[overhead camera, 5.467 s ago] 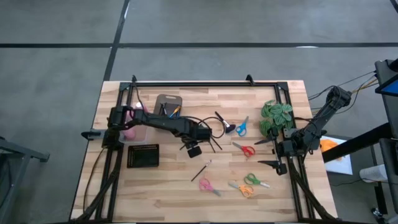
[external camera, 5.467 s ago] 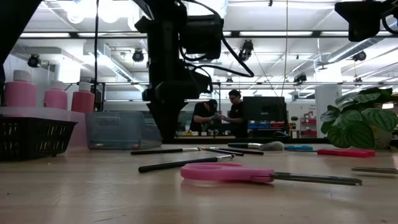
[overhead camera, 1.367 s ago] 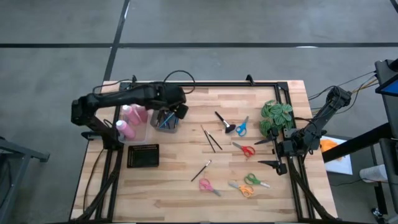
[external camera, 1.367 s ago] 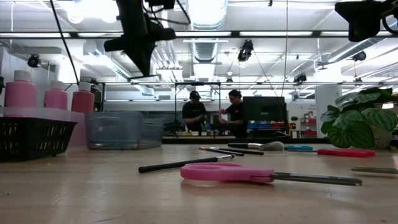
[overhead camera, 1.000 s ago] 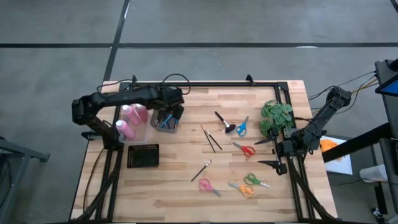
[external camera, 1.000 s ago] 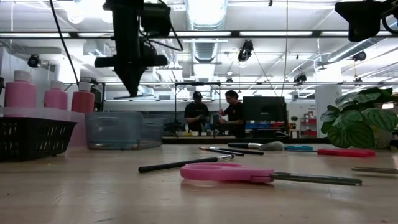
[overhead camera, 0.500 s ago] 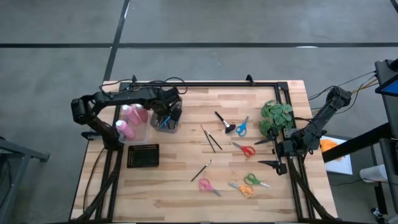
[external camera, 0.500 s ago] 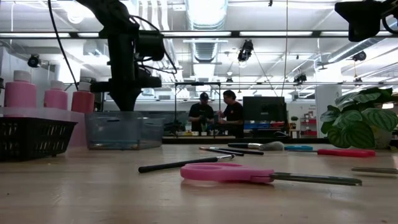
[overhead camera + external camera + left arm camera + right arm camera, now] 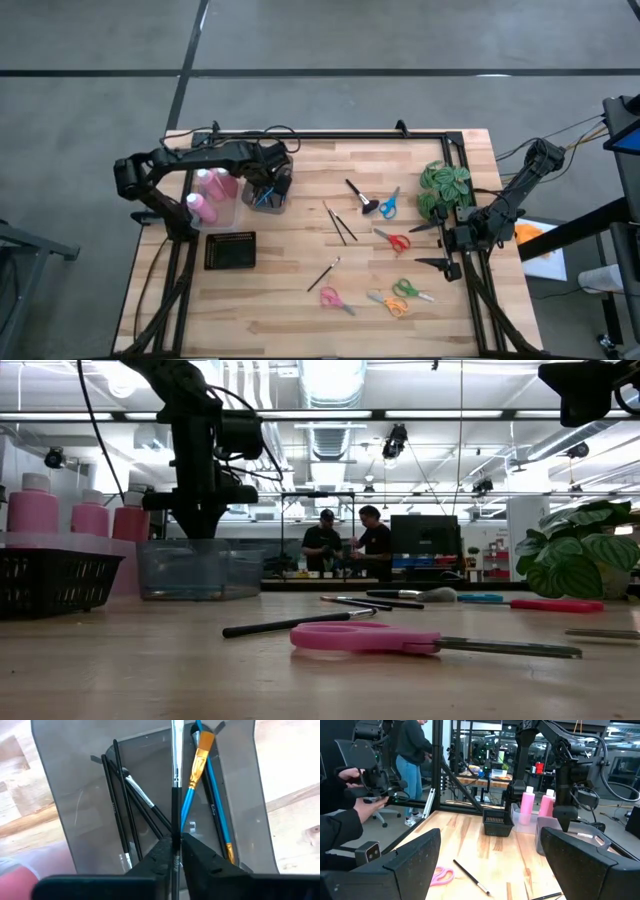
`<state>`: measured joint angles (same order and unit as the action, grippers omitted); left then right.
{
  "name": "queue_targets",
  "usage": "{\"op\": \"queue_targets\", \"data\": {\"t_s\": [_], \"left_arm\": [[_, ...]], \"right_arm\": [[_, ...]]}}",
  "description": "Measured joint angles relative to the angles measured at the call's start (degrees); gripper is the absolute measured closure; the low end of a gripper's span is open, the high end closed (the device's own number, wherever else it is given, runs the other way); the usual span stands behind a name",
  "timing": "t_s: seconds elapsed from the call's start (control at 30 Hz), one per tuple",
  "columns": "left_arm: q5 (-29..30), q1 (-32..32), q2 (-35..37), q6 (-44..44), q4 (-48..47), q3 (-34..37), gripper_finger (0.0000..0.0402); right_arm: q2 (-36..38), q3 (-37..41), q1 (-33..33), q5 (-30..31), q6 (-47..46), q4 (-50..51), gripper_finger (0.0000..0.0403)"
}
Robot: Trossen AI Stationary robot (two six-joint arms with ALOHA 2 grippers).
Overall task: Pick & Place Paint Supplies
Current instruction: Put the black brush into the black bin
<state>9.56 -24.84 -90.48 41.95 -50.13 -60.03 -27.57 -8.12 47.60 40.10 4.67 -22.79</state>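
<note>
From above, my left end effector (image 9: 272, 182) sits over the grey bin (image 9: 281, 201), but only my left wrist camera shows the grip: my fingers (image 9: 161, 856) pinch a black-handled brush (image 9: 175, 795) standing among black and blue brushes (image 9: 210, 795) in that bin. They look barely parted, though I can't be sure. A second ago I hung higher above the bin; now I have come down into it. My right end effector (image 9: 438, 245) waits at the desk's (image 9: 300, 300) right edge, fingers spread wide. Pink bottles (image 9: 205, 195) stand beside the bin. Three more brushes (image 9: 340, 222), a stubby brush (image 9: 358, 197) and scissors (image 9: 389, 203) lie mid-desk, near the plant (image 9: 444, 188).
</note>
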Motion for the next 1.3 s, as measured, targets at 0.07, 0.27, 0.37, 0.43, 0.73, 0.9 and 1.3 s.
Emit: {"op": "queue_targets", "data": {"t_s": [0.07, 0.27, 0.37, 0.43, 0.73, 0.9, 1.3], "left_arm": [[-0.08, 0.0, 0.0, -0.06, 0.14, -0.04, 0.0333], [-0.17, 0.0, 0.0, -0.15, 0.49, -0.04, 0.0298], [-0.38, 0.11, 0.0, -0.15, 0.97, -0.04, 0.0296], [-1.22, 0.53, 0.03, -0.21, 1.79, -0.06, 0.0296], [-3.57, 6.05, 0.76, -9.4, 10.16, 0.05, 0.0295], [0.01, 9.25, 1.61, -14.84, 12.41, 0.05, 0.0295], [2.33, 16.11, 2.32, -14.12, 14.36, 0.0, 0.0276]], "right_arm": [[0.0, 0.02, 0.0, 0.0, -0.09, -0.02, 0.0062], [0.0, 0.02, 0.01, 0.0, 0.0, -0.02, 0.0062], [0.0, 0.0, 0.0, 0.0, -0.09, 0.0, 0.0062], [0.0, 0.01, 0.01, 0.0, 0.0, 0.0, 0.0062], [0.0, 0.02, 0.0, 0.0, -0.02, -0.02, 0.0062], [0.02, 0.01, 0.01, 0.01, -0.08, 0.0, 0.0062], [0.02, 0.0, 0.0, 0.0, -0.03, -0.02, 0.0062]]}}
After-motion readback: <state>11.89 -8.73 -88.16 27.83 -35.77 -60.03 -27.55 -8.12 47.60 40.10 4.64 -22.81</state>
